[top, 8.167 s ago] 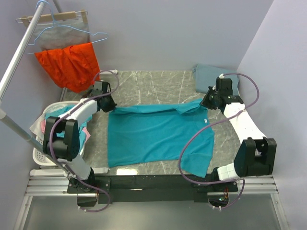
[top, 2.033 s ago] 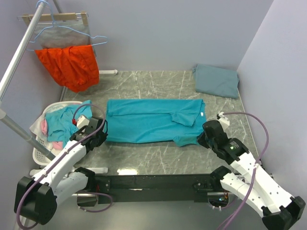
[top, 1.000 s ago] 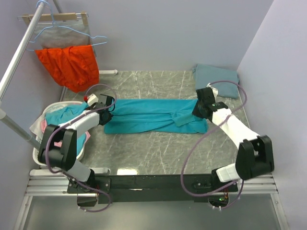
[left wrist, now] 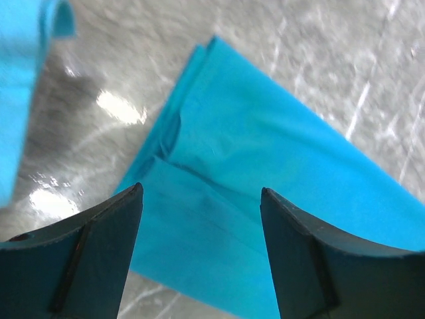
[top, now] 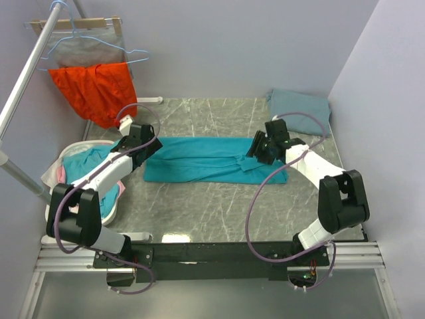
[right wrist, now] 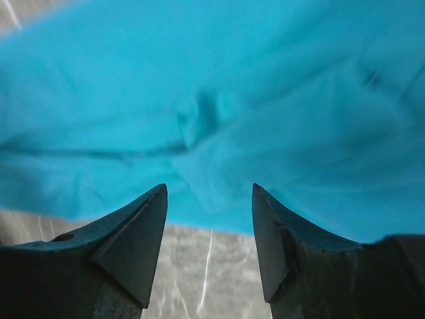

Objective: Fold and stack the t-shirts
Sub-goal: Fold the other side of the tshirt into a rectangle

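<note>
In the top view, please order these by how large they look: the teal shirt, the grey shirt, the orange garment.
1. Teal shirt
2. Orange garment, though it hangs higher, perhaps nearer the camera
3. Grey shirt

Desk (top: 219, 206): grey marbled top. Teal t-shirt (top: 199, 159) lies flat across the middle, folded into a long band running left to right. Grey-blue t-shirt (top: 300, 109) lies folded at the far right corner, well apart.
</note>
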Robot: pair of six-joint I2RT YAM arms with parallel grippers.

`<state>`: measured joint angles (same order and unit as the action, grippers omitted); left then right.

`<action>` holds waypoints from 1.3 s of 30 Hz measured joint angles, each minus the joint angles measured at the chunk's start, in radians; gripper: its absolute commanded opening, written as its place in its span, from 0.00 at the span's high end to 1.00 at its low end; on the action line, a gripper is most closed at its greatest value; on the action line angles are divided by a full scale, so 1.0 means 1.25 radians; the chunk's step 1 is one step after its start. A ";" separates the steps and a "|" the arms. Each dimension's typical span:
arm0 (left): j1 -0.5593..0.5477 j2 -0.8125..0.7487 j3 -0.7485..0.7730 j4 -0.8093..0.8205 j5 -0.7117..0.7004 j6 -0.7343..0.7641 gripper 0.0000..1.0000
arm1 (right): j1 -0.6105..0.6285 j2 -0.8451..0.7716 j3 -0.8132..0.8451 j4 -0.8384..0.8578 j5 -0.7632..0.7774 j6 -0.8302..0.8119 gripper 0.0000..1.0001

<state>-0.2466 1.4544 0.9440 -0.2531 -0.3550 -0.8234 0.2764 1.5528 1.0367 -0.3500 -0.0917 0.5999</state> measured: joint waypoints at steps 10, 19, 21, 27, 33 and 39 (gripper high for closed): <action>-0.019 -0.024 -0.072 0.024 0.074 -0.001 0.22 | 0.048 0.026 -0.028 0.001 -0.049 0.049 0.39; -0.032 0.002 -0.070 0.026 0.086 0.000 0.22 | 0.060 0.056 -0.028 0.004 -0.040 0.067 0.38; -0.033 0.010 -0.070 0.025 0.086 0.000 0.22 | 0.060 0.062 -0.028 0.005 -0.038 0.067 0.40; -0.036 0.031 -0.067 0.024 0.092 0.000 0.22 | 0.061 0.084 -0.029 0.011 -0.031 0.068 0.43; -0.037 0.037 -0.054 0.024 0.092 0.000 0.21 | 0.066 0.093 -0.029 0.011 -0.023 0.070 0.40; -0.038 0.039 -0.051 0.023 0.092 0.000 0.21 | 0.075 0.086 -0.051 0.019 -0.017 0.074 0.39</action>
<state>-0.2947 1.5028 0.8806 -0.2249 -0.2401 -0.8234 0.3698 1.6600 0.9733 -0.3260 -0.1127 0.6926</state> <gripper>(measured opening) 0.785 0.602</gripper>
